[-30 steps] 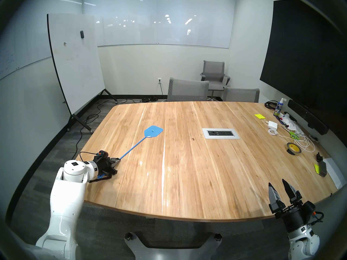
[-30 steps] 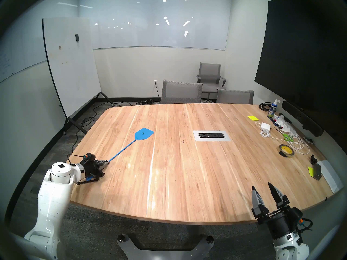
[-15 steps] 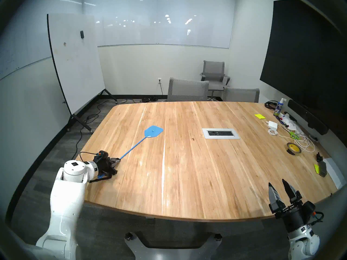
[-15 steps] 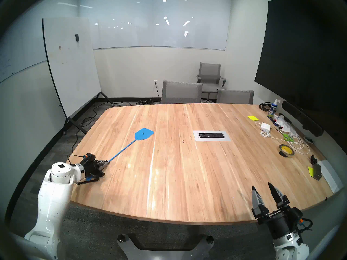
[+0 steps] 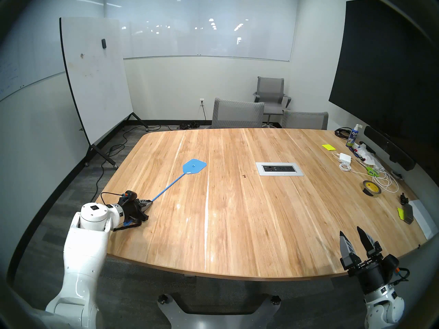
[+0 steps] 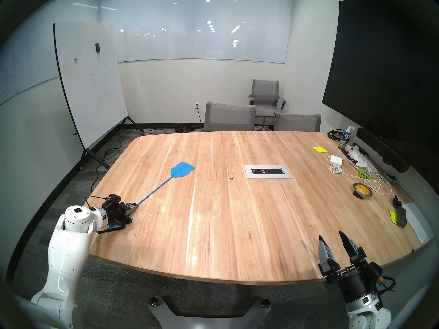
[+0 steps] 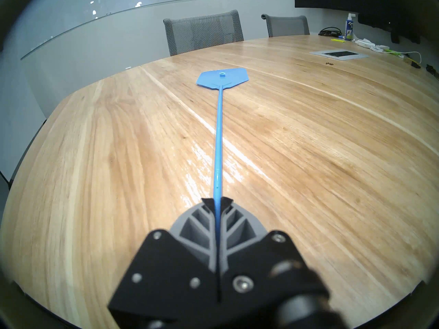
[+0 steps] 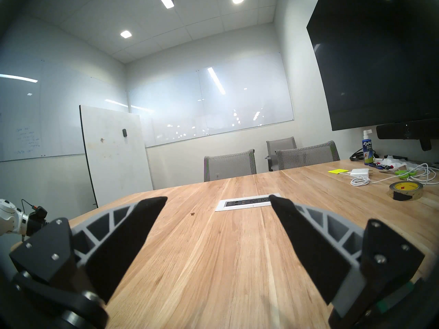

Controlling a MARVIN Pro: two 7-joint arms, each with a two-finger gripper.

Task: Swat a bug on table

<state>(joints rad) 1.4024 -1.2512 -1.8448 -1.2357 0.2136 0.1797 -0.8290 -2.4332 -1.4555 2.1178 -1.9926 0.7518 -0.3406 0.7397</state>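
Nearest, at the surface's [image 5: 237, 238] near right corner, the right gripper [image 5: 351, 234] hung with its jaws spread and empty. At the near left edge the left gripper [image 7: 216, 202] had its jaws pressed together, pinching the thin handle of the blue swatter [image 5: 194, 166], whose head lay flat toward the left side, well apart from the target. The bug [image 5: 244, 176] sat farther in, near the middle of the surface, just beside the left end of the grey outlet panel [image 5: 279, 168]. The likely failure was a miss: the bug was tiny, the handle long and flexible, so a small aiming error could land the head on the panel, and a hard swing could twist the handle in the pinch. Nothing differed from a second earlier; both arms and the swatter had kept their places.
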